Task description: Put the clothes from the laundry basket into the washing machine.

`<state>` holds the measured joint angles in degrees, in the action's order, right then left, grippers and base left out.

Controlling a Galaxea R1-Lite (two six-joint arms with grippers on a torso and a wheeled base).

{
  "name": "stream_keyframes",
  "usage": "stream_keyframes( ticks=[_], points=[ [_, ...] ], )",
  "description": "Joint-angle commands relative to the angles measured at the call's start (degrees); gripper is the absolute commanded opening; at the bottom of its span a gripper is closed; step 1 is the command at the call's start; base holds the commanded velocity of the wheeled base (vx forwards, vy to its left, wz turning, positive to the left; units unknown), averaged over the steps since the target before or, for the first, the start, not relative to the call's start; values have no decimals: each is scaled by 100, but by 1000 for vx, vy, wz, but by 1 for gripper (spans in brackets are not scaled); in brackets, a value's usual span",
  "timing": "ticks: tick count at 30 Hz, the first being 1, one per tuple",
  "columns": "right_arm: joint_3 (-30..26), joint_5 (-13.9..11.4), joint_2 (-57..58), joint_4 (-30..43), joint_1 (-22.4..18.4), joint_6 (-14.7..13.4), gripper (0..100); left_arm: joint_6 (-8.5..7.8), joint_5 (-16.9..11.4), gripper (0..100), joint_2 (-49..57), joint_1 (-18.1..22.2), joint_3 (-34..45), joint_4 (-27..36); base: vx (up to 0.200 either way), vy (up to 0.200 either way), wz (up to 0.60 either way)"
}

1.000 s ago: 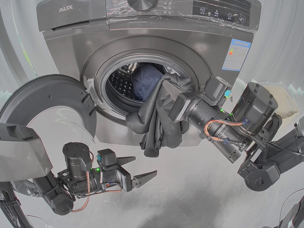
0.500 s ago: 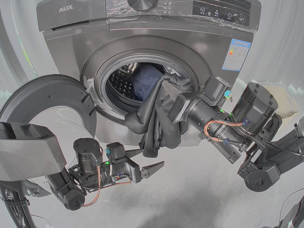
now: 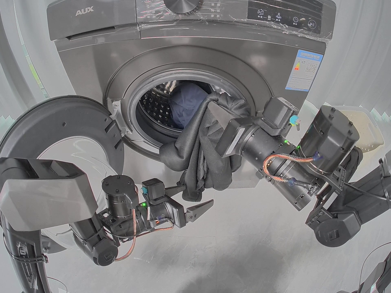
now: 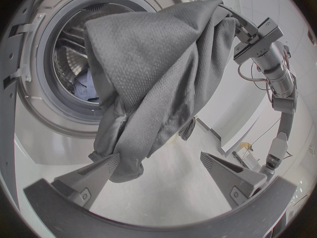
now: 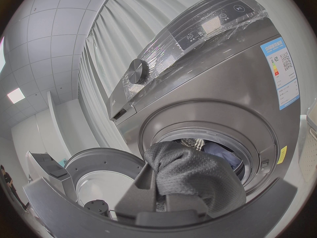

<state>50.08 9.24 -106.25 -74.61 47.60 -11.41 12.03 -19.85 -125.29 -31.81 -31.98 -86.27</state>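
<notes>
A dark grey garment (image 3: 199, 151) hangs from my right gripper (image 3: 216, 110), which is shut on its top fold at the right side of the washing machine's (image 3: 187, 53) round drum opening (image 3: 171, 106). The cloth drapes down over the door rim. A blue garment (image 3: 185, 102) lies inside the drum. My left gripper (image 3: 193, 198) is open low in front of the machine, just under the hanging hem. In the left wrist view one fingertip (image 4: 109, 161) touches the grey garment's (image 4: 148, 83) lowest corner. In the right wrist view the grey garment (image 5: 194, 176) bulges over the closed fingers.
The machine's round door (image 3: 61, 131) stands swung open to the left, close behind my left arm. A pale laundry basket (image 3: 366, 131) sits at the right behind my right arm. The floor in front of the machine is bare grey.
My left gripper has moved forward and to the right, from open floor to right under the garment's hem. The right arm and the garment have barely shifted.
</notes>
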Motion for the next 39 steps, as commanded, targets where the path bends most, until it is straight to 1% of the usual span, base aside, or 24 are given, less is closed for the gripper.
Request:
stream_keyframes(
  ticks=[1, 6, 8, 11, 14, 15, 16, 19, 24, 25, 26, 27, 28, 32, 35, 39],
  points=[
    [2, -1, 8, -1, 3, -2, 0, -8, 69, 100, -215, 8, -72, -188, 0, 0, 0],
    [2, -1, -1, -1, 3, -2, 0, -17, 157, 100, -399, -1, -221, -223, 0, 0, 0],
    [2, -1, -1, -1, 12, -2, 0, -52, 165, 100, -470, 8, -300, -232, 0, 0, 0],
    [-7, -1, -1, -10, 12, -2, 0, -61, 174, 100, -496, -1, -318, -223, 0, 0, 0],
    [-7, -1, -1, -1, 12, -2, 0, -69, 253, 100, -584, 8, -362, -232, 0, 0, 0],
    [-7, -1, -1, -1, 12, -2, 0, -131, 359, 100, -628, 8, -406, -223, 0, 0, 0],
    [-7, -1, -1, -1, 12, -2, 0, -166, 376, 100, -663, 8, -415, -232, 0, 0, 0],
    [-7, -1, -1, -1, 12, -2, 0, -201, 385, 100, -716, 25, -424, -232, 0, 0, 0],
    [-7, -1, -1, -10, 12, -2, 0, -412, 438, 100, -830, 96, -670, -232, 0, 0, 0],
    [-7, -1, -1, -10, 12, -2, 0, -412, 447, 100, -830, 96, -670, -232, 0, 0, 0],
    [-7, -1, -1, -10, 12, -2, 0, -456, 561, 100, -847, 122, -705, -232, 0, 0, 0],
    [-7, -1, -1, -10, 12, -2, 0, -456, 640, 100, -856, 140, -714, -232, 0, 0, 0],
    [-7, -1, -1, -10, 12, -2, 0, -465, 693, 0, -865, 140, -731, -232, 0, 0, 0],
    [-7, -1, -9, -10, 12, -2, 0, -465, 754, 0, -900, 148, -801, -241, 0, 0, 0],
    [-7, -1, -9, -10, 12, -2, 0, -474, 868, 0, -909, 183, -881, -232, 0, 0, 0],
    [-86, -1, -9, -10, 3, -2, 0, -509, 877, 0, -847, 183, -819, -241, 0, 0, 0]
  ],
)
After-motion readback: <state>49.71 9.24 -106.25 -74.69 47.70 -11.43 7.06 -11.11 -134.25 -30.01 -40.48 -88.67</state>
